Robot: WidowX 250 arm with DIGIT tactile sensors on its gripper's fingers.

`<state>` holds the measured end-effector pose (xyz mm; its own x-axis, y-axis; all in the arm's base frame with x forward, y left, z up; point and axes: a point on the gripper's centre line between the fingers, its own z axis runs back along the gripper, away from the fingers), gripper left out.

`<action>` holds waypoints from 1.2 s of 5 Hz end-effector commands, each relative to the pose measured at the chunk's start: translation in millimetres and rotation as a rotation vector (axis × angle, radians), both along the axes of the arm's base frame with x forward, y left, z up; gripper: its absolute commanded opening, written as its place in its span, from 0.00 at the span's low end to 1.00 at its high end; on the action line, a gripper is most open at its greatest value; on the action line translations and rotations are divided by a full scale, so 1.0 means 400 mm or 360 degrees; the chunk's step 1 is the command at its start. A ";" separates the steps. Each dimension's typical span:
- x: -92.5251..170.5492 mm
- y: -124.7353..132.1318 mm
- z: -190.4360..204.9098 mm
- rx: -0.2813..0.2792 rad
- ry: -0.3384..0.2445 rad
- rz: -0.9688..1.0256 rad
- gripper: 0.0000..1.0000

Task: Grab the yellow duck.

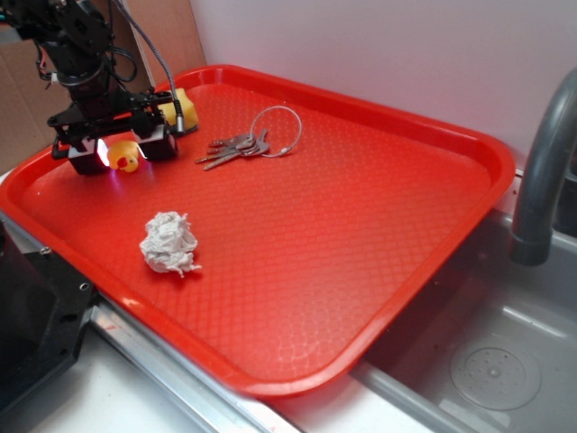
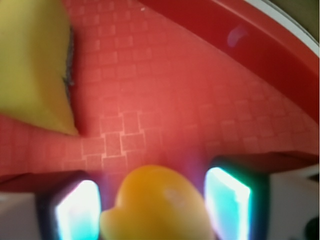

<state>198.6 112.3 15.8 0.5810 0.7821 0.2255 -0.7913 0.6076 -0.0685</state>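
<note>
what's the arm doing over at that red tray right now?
The WidowX gripper is down at the far-left corner of the red tray, its fingers either side of the yellow duck. The wrist view shows the duck between the two pads with small gaps, so it looks straddled, not yet clamped. The yellow sponge sits just behind. A bunch of keys and a crumpled white wad lie untouched on the tray.
</note>
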 end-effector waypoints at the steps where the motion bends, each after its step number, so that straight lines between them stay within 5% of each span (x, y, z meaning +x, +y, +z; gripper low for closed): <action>1: 0.000 -0.002 0.054 0.0030 -0.0010 -0.0003 0.00; 2: 0.036 -0.042 0.112 0.0074 0.0046 -0.0194 0.00; 3: 0.074 -0.106 0.193 -0.0015 0.0118 -0.0463 0.00; 6: 0.077 -0.308 0.366 -0.0286 0.0128 -0.0825 0.00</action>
